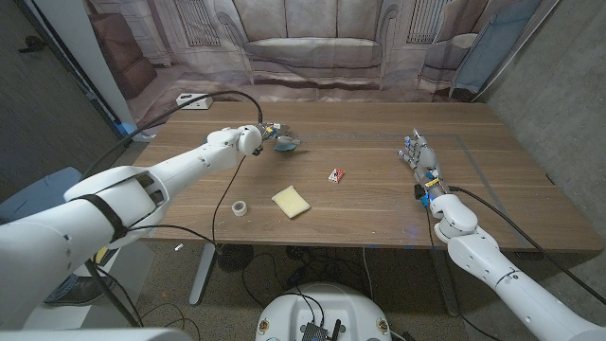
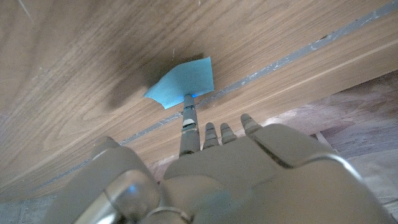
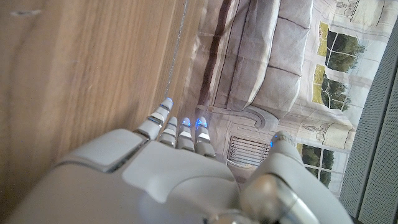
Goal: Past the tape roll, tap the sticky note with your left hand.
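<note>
A blue sticky note (image 1: 290, 145) (image 2: 184, 81) lies at the far middle of the wooden table (image 1: 379, 218). My left hand (image 1: 268, 135) (image 2: 217, 168) reaches over it, one outstretched fingertip (image 2: 188, 104) touching the note's near edge while the other fingers are extended too. A white tape roll (image 1: 240, 209) sits nearer the front edge, behind the left hand's reach. On the right side of the table is my right hand (image 1: 421, 156) (image 3: 180, 162), fingers straight and together, holding nothing.
A yellow sticky pad (image 1: 292, 201) lies beside the tape roll. A small red and white item (image 1: 337, 175) is at the table's middle. A strip of grey tape (image 2: 298, 53) runs along the tabletop near the blue note. A printed sofa backdrop hangs behind the table.
</note>
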Controlling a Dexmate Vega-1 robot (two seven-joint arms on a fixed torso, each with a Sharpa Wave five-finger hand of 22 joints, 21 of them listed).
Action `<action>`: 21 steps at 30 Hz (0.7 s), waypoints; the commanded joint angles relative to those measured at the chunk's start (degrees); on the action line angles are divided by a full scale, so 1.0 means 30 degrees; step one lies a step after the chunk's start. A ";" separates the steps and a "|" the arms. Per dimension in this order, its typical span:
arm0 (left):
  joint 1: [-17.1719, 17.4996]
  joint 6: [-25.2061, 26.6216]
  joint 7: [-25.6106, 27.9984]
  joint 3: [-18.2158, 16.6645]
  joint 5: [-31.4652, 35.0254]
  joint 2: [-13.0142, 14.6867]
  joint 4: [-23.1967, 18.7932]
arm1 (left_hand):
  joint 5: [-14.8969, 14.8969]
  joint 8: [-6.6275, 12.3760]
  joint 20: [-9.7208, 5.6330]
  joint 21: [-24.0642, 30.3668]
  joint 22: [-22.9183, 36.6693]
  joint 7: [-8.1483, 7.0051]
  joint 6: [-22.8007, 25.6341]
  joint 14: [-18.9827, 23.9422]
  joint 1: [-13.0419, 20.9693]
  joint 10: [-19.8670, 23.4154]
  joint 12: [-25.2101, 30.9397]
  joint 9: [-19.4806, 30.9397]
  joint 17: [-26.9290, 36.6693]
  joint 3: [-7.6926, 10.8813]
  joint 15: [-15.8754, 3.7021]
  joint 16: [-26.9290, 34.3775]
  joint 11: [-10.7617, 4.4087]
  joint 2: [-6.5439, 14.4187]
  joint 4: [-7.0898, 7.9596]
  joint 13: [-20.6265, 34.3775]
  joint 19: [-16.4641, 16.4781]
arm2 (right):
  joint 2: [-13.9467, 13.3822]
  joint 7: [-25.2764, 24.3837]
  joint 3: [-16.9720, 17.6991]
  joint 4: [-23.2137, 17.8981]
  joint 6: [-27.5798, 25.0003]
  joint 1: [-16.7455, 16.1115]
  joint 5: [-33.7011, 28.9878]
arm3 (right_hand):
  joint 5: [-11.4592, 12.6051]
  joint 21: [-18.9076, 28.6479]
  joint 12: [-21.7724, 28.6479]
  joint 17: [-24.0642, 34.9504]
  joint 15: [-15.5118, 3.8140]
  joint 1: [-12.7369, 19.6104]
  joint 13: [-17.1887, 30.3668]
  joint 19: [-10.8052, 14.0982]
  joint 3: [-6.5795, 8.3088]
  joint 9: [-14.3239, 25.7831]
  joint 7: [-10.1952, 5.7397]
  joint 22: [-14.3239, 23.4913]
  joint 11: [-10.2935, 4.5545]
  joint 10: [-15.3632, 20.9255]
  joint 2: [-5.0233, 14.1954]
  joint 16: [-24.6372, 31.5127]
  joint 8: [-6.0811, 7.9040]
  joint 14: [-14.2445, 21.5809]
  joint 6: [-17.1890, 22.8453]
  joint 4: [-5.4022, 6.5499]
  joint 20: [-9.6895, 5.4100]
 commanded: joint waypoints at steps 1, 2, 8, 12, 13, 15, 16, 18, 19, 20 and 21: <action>0.0015 0.0170 -0.0191 0.0122 -0.0097 0.0150 -0.0151 | 0.0140 0.0012 0.0073 -0.0006 0.0078 -0.0086 0.0014 -0.0266 0.0054 -0.0159 0.0024 0.0023 0.0036 0.0015 0.0030 0.0003 0.0073 0.0116 -0.0011 0.0024 -0.0872 | 0.0013 -0.0107 0.0036 -0.0121 -0.0069 -0.0142 0.0024 | 0.0083 0.0114 -0.0037 0.0100 0.0085 -0.0027 0.0040 0.0086 0.0012 0.0098 -0.0006 0.0058 0.0054 0.0074 0.0121 0.0105 -0.0069 0.0082 0.0150 -0.0100 0.0038; 0.0063 0.0227 -0.0223 0.0100 -0.0094 0.0241 -0.0307 | 0.0140 0.0017 0.0083 -0.0006 0.0078 -0.0077 0.0019 -0.0250 0.0057 -0.0149 0.0033 0.0023 0.0036 0.0018 0.0042 0.0014 0.0112 0.0119 -0.0011 0.0024 -0.0882 | 0.0026 -0.0112 0.0036 -0.0122 -0.0090 -0.0143 0.0049 | 0.0083 0.0115 -0.0037 0.0100 0.0090 -0.0026 0.0041 0.0088 0.0011 0.0098 -0.0002 0.0058 0.0046 0.0077 0.0120 0.0104 -0.0066 0.0082 0.0160 -0.0103 0.0041; 0.0275 0.0655 -0.0390 -0.0002 0.0037 0.0634 -0.0961 | 0.0139 0.0066 0.0087 0.0003 0.0080 -0.0132 0.0121 -0.0236 0.0069 -0.0128 0.0060 0.0023 0.0037 0.0029 0.0032 0.0036 0.0108 0.0131 -0.0013 0.0025 -0.0894 | 0.0049 -0.0006 -0.0024 -0.0045 -0.0159 -0.0061 0.0090 | 0.0084 0.0114 -0.0030 0.0098 0.0100 -0.0020 0.0043 0.0090 0.0013 0.0099 0.0005 0.0058 0.0028 0.0106 0.0132 0.0101 -0.0063 0.0085 0.0175 -0.0113 0.0042; 0.0330 0.0798 -0.0452 -0.0100 0.0016 0.0724 -0.0990 | 0.0138 0.0061 0.0090 0.0006 0.0080 -0.0139 0.0102 -0.0236 0.0075 -0.0111 0.0076 0.0024 0.0037 0.0035 0.0015 0.0044 0.0114 0.0140 -0.0013 0.0025 -0.0905 | 0.0024 0.0127 -0.0092 0.0066 -0.0120 0.0037 0.0013 | 0.0083 0.0112 -0.0029 0.0101 0.0104 -0.0031 0.0044 0.0087 0.0008 0.0099 -0.0014 0.0058 0.0042 0.0114 0.0136 0.0102 -0.0065 0.0089 0.0177 -0.0110 0.0042; 0.0317 0.0831 -0.0476 -0.0106 0.0016 0.0708 -0.0938 | 0.0138 0.0058 0.0088 0.0008 0.0080 -0.0110 0.0092 -0.0241 0.0077 -0.0114 0.0079 0.0024 0.0037 0.0038 0.0022 0.0045 0.0109 0.0142 -0.0013 0.0025 -0.0906 | 0.0051 0.0071 -0.0065 0.0009 -0.0210 0.0026 0.0105 | 0.0082 0.0112 -0.0027 0.0102 0.0102 -0.0036 0.0044 0.0085 0.0005 0.0100 -0.0007 0.0058 0.0026 0.0122 0.0135 0.0100 -0.0065 0.0085 0.0179 -0.0110 0.0049; 0.0285 0.0851 -0.0482 -0.0109 0.0023 0.0678 -0.0830 | 0.0138 0.0057 0.0078 0.0012 0.0081 -0.0118 0.0086 -0.0247 0.0079 -0.0111 0.0082 0.0024 0.0037 0.0040 0.0019 0.0045 0.0098 0.0144 -0.0013 0.0026 -0.0902 | 0.0023 0.0086 -0.0086 0.0030 -0.0189 0.0041 0.0040 | 0.0082 0.0110 -0.0027 0.0101 0.0120 -0.0035 0.0045 0.0082 0.0003 0.0100 0.0000 0.0058 0.0035 0.0125 0.0131 0.0093 -0.0069 0.0073 0.0173 -0.0114 0.0050; 0.0275 0.0843 -0.0461 -0.0121 0.0005 0.0658 -0.0768 | 0.0137 0.0052 0.0081 0.0012 0.0081 -0.0128 0.0070 -0.0243 0.0082 -0.0117 0.0084 0.0024 0.0037 0.0042 0.0019 0.0050 0.0110 0.0146 -0.0014 0.0026 -0.0908 | 0.0031 0.0048 -0.0063 -0.0013 -0.0261 0.0027 0.0107 | 0.0081 0.0110 -0.0032 0.0102 0.0122 -0.0041 0.0045 0.0083 0.0000 0.0100 -0.0004 0.0058 0.0034 0.0115 0.0129 0.0097 -0.0065 0.0082 0.0183 -0.0113 0.0049; 0.0241 0.0800 -0.0409 -0.0117 0.0005 0.0619 -0.0650 | 0.0137 0.0046 0.0095 0.0012 0.0081 -0.0152 0.0049 -0.0258 0.0085 -0.0121 0.0087 0.0024 0.0037 0.0044 0.0023 0.0047 0.0106 0.0148 -0.0015 0.0026 -0.0918 | 0.0031 0.0008 -0.0046 -0.0027 -0.0310 0.0021 0.0137 | 0.0080 0.0109 -0.0029 0.0105 0.0123 -0.0050 0.0046 0.0081 -0.0004 0.0100 0.0003 0.0058 0.0024 0.0126 0.0130 0.0096 -0.0068 0.0081 0.0178 -0.0110 0.0049; 0.0220 0.0772 -0.0395 -0.0106 0.0010 0.0599 -0.0596 | 0.0136 0.0054 0.0082 0.0016 0.0081 -0.0171 0.0066 -0.0256 0.0087 -0.0122 0.0090 0.0025 0.0037 0.0046 0.0030 0.0051 0.0103 0.0150 -0.0015 0.0026 -0.0914 | 0.0016 0.0025 -0.0051 -0.0008 -0.0297 0.0022 0.0116 | 0.0080 0.0109 -0.0027 0.0104 0.0124 -0.0049 0.0046 0.0082 -0.0005 0.0100 0.0001 0.0058 0.0020 0.0131 0.0128 0.0095 -0.0067 0.0080 0.0182 -0.0112 0.0041; 0.0199 0.0746 -0.0379 -0.0095 0.0013 0.0577 -0.0543 | 0.0135 0.0052 0.0092 0.0019 0.0082 -0.0173 0.0056 -0.0263 0.0090 -0.0132 0.0091 0.0025 0.0037 0.0049 0.0038 0.0052 0.0113 0.0153 -0.0015 0.0026 -0.0915 | 0.0022 0.0002 -0.0038 -0.0022 -0.0321 0.0012 0.0145 | 0.0080 0.0112 -0.0030 0.0103 0.0117 -0.0045 0.0046 0.0089 -0.0005 0.0100 0.0001 0.0058 0.0022 0.0127 0.0126 0.0095 -0.0071 0.0083 0.0175 -0.0117 0.0045; 0.0172 0.0722 -0.0367 -0.0078 0.0020 0.0549 -0.0481 | 0.0135 0.0046 0.0116 0.0020 0.0082 -0.0180 0.0036 -0.0258 0.0092 -0.0128 0.0095 0.0025 0.0037 0.0051 0.0021 0.0055 0.0096 0.0155 -0.0016 0.0027 -0.0919 | 0.0005 0.0011 -0.0051 0.0006 -0.0277 0.0015 0.0084 | 0.0080 0.0110 -0.0032 0.0101 0.0103 -0.0043 0.0047 0.0084 -0.0006 0.0100 0.0001 0.0058 0.0020 0.0122 0.0124 0.0094 -0.0071 0.0084 0.0176 -0.0120 0.0051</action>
